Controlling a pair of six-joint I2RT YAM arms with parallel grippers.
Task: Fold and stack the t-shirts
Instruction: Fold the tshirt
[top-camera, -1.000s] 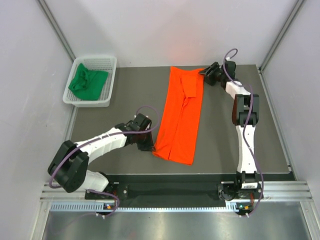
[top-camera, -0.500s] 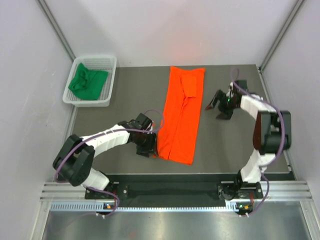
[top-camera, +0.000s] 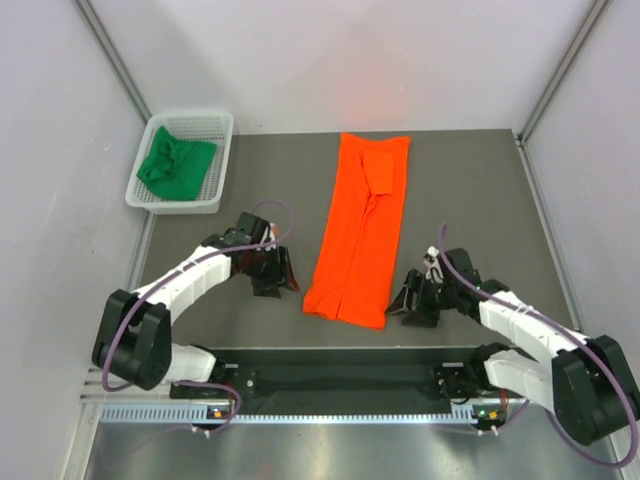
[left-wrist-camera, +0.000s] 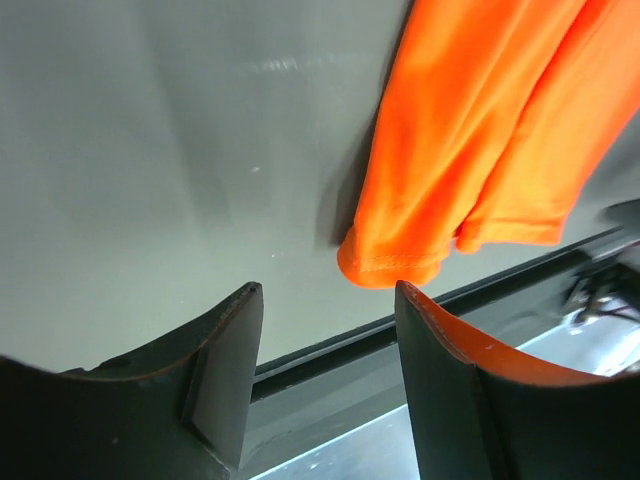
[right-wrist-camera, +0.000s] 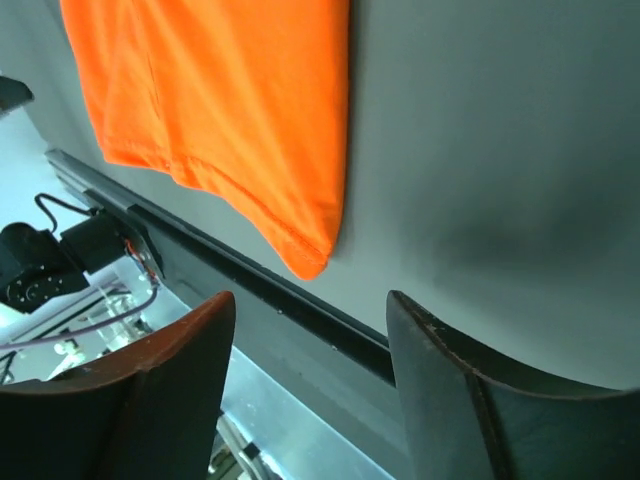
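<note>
An orange t-shirt (top-camera: 362, 230) lies flat on the table, folded into a long narrow strip that runs from the far edge toward me. The green t-shirt (top-camera: 175, 163) sits crumpled in the white basket at the far left. My left gripper (top-camera: 287, 278) is open just left of the strip's near left corner and touches nothing. In the left wrist view that corner (left-wrist-camera: 392, 266) lies just beyond the open left gripper (left-wrist-camera: 328, 295). My right gripper (top-camera: 402, 305) is open beside the near right corner. The right wrist view shows that corner (right-wrist-camera: 310, 262) ahead of the empty right gripper (right-wrist-camera: 310, 300).
The white mesh basket (top-camera: 212, 190) stands at the table's far left corner. The dark table (top-camera: 480, 200) ends in a black front rail (top-camera: 340, 352) close below both grippers. Pale walls close in the left, right and far sides.
My left gripper opened, let go of the shirt's near left corner and drew back to the left. The right arm swung from the strip's far end down to its near right corner.
</note>
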